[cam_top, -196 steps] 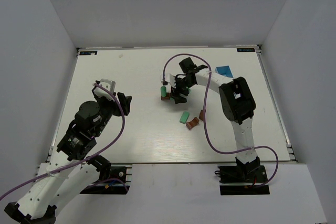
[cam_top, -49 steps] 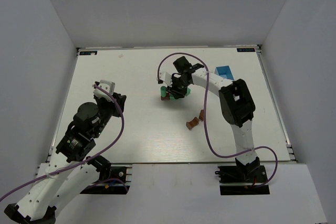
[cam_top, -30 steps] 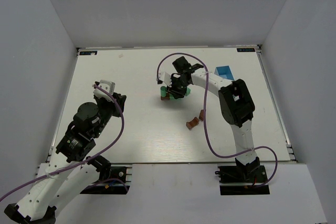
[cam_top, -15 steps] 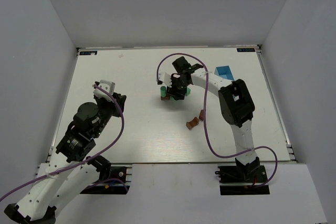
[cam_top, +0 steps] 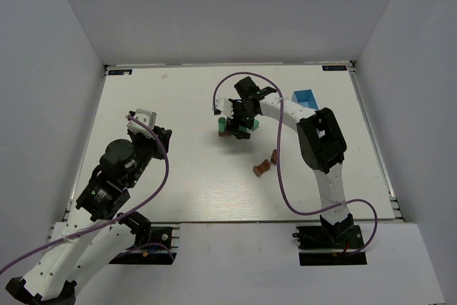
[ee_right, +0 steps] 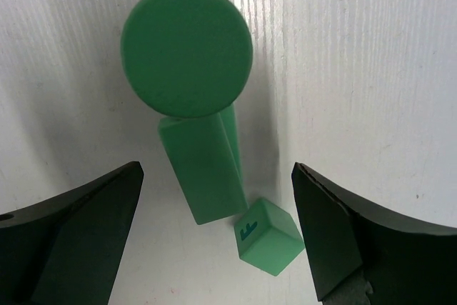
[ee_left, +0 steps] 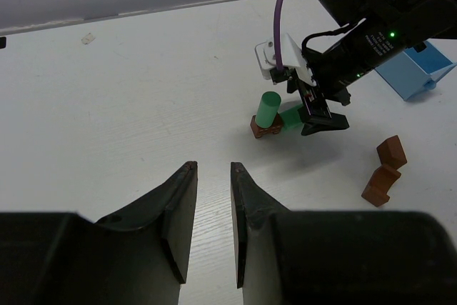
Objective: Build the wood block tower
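The tower (ee_left: 268, 116) stands near the middle of the tabletop (cam_top: 164, 105): a green cylinder (ee_right: 186, 49) upright on a brown block (ee_left: 266, 128); a long green block (ee_right: 202, 169) and a small green cube (ee_right: 270, 235) sit just beside it; whether the long block touches the cylinder cannot be told. The right claw (ee_right: 216, 169) hangs directly above them, spread wide and grasping nothing, one finger to either side of the green pieces; the left claw (ee_left: 212, 167) is well apart at the left, clenched almost together on nothing. Two loose brown blocks (cam_top: 262, 168) lie close together, nearer the arm bases; a blue box (cam_top: 305, 98) sits to the right, toward the far edge.
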{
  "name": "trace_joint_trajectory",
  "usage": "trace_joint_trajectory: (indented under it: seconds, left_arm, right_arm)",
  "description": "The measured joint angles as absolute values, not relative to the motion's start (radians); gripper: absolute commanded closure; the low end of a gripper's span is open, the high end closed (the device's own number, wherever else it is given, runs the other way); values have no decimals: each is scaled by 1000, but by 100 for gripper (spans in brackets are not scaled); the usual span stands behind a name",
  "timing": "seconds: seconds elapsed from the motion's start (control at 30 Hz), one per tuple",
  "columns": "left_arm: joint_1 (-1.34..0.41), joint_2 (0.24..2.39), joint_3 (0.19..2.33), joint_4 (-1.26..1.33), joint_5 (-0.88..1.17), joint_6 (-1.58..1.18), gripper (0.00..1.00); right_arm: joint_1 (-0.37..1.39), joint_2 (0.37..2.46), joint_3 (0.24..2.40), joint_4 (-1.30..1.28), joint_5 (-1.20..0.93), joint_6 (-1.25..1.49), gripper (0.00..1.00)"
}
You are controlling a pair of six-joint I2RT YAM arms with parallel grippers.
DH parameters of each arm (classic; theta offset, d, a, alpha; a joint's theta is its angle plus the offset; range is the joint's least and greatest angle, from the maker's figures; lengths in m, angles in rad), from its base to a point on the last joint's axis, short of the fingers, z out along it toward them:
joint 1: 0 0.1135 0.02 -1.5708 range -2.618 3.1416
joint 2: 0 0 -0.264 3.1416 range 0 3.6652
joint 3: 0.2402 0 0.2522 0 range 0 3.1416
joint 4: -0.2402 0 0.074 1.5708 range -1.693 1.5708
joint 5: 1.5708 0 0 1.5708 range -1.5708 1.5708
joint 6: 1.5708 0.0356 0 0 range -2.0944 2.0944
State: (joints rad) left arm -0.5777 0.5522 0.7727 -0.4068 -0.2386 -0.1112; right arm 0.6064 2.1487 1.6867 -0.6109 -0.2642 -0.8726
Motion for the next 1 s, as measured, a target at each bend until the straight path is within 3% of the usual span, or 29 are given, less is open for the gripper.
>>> trace_joint_trajectory:
  seconds: [1.0]
  left_arm:
    - [-578, 552, 773, -407, -239, -111, 64]
  right_arm:
    - [603, 2149, 1670, -527, -263, -844, 14]
